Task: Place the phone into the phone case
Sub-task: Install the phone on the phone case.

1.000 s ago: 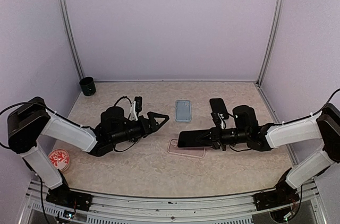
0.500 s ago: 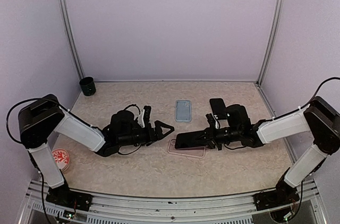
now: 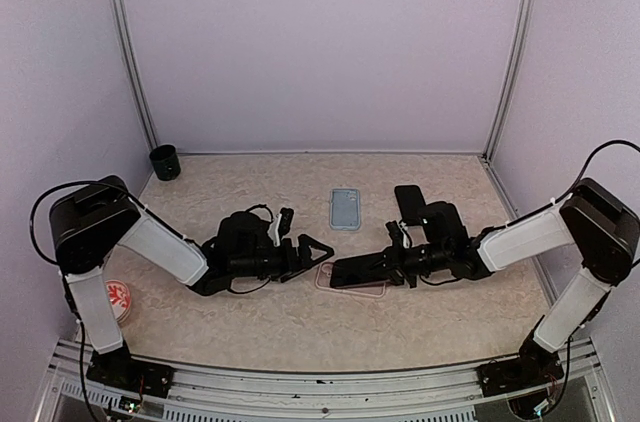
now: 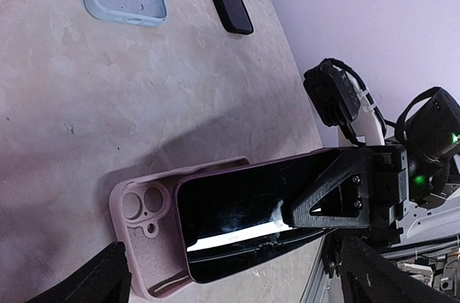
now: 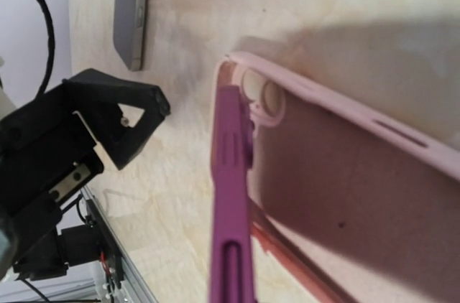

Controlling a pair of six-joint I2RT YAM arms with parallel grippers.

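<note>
The pink phone case lies open side up at the table's middle, camera cutout toward the left arm. My right gripper is shut on the purple, dark-screened phone and holds it tilted over the case. In the left wrist view the phone covers most of the case. The right wrist view has the phone edge-on, its front end near the cutout end of the case. My left gripper stands open just left of the case, nothing between its fingers.
A light blue case and a second black phone lie farther back on the table. A dark cup stands at the back left corner. A red and white round thing lies near the left arm's base.
My left gripper has moved right and now sits close to the case's left end. My right gripper has carried the phone slightly left and down over the case.
</note>
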